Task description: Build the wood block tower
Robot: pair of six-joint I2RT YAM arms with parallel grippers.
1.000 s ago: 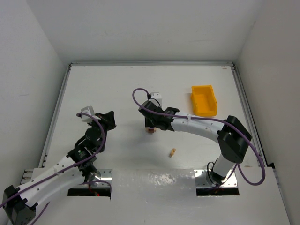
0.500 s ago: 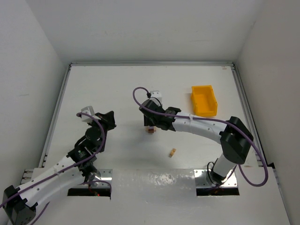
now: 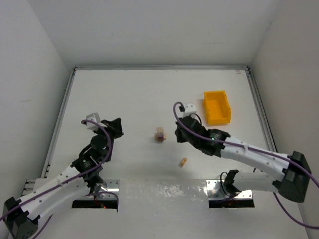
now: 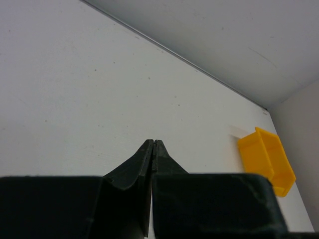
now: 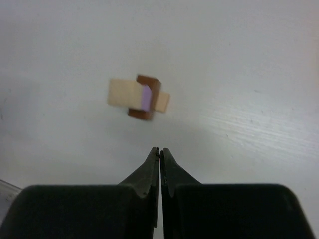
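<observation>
1. Rightward, clear of the wood block tower (image 3: 160, 135), the right gripper (image 3: 178, 134) has withdrawn; jaws closed, empty.
2. Tower stands mid-frame on the worktop (image 3: 124, 94).
3. Jaws of the left gripper (image 4: 153, 142) closed, empty.

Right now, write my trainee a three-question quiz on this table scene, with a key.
1. On which arm's side of the white table does the open yellow plastic bin stand?
2. Where does the loose pale tan wooden block lie? A: in that bin. B: on the table, apart from the small stack of dark brown, purple and pale tan wooden blocks. C: on top of that stack.
3. True or false: the right arm's jaws are clamped on that stack.

Key: 1: the right. 2: B. 3: false. They are shut on nothing, short of the stack.
</observation>
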